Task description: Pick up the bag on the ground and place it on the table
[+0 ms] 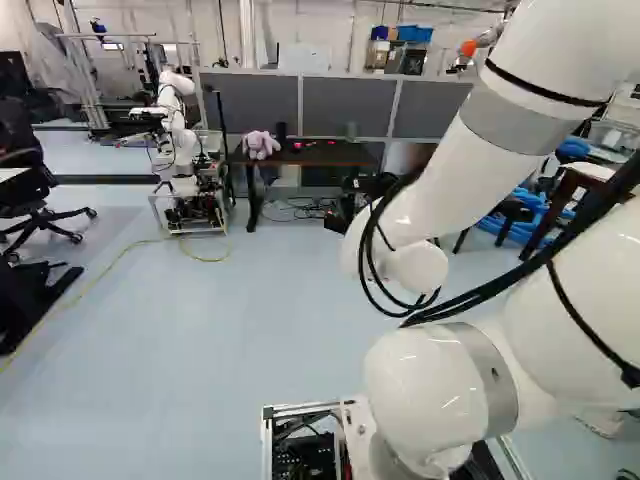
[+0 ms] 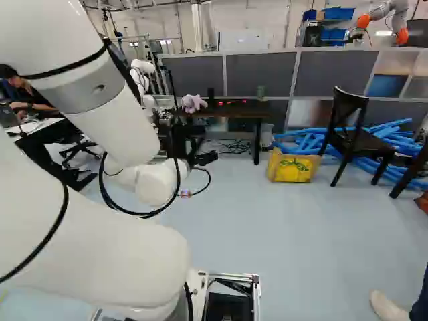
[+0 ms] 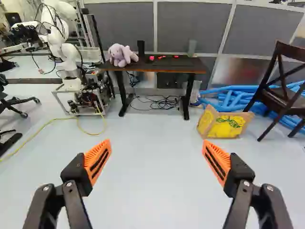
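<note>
By its gear, the place can be told as a robot lab. Another robot [image 3: 70, 56], w/ a shiny white arm & a metal-frame base packed w/ wires, is set near a long, dark table w/ a brown edge [image 3: 190, 70]. A white arm w/ orange joints [image 2: 380, 12] is seen high up, far R. in the right base view. Thin black cables [image 3: 164, 102] are heaped under the table, & a thin yellow cord [image 3: 44, 126] is laid on the smooth, pale blue floor [image 3: 147, 167]. The rm. is split by big gray panels w/ metal frames [image 3: 190, 24].
</note>
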